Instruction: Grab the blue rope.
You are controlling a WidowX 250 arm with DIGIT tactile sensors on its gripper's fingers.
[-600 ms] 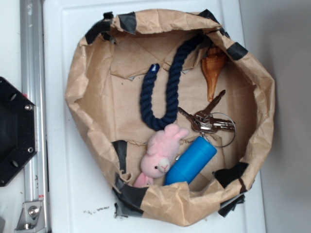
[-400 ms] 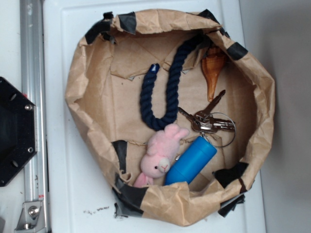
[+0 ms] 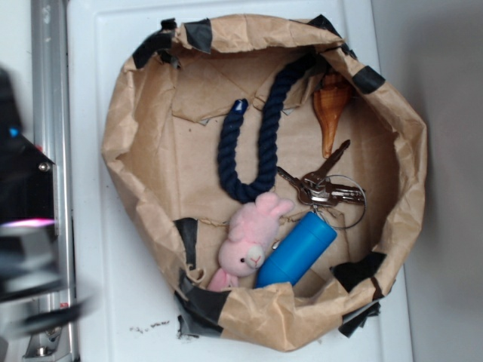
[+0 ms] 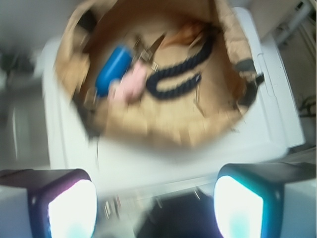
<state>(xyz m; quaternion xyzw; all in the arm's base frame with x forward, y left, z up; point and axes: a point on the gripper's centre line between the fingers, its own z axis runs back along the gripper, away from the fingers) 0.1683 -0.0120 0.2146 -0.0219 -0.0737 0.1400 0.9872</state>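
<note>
The blue rope (image 3: 264, 132) is a thick navy twisted cord bent in a U, lying in the middle of a crumpled brown paper bag (image 3: 136, 151). Its shiny capped end (image 3: 240, 105) points to the bag's far rim. In the wrist view the blue rope (image 4: 173, 90) lies far ahead, blurred. My gripper (image 4: 156, 198) is open, its two lit fingers (image 4: 74, 208) wide apart with nothing between them, over the white surface outside the bag. In the exterior view my arm is a dark blur (image 3: 26, 249) at the left edge, well left of the bag.
A pink plush (image 3: 245, 245) touches the rope's bend, with a light-blue cylinder (image 3: 298, 249) beside it. Keys (image 3: 324, 188) and an orange shell (image 3: 330, 113) lie right of the rope. A metal rail (image 3: 49, 113) runs down the left.
The arm has swung into the exterior view at the left edge as a motion blur, covering the black base plate. Nothing in the bag has moved.
</note>
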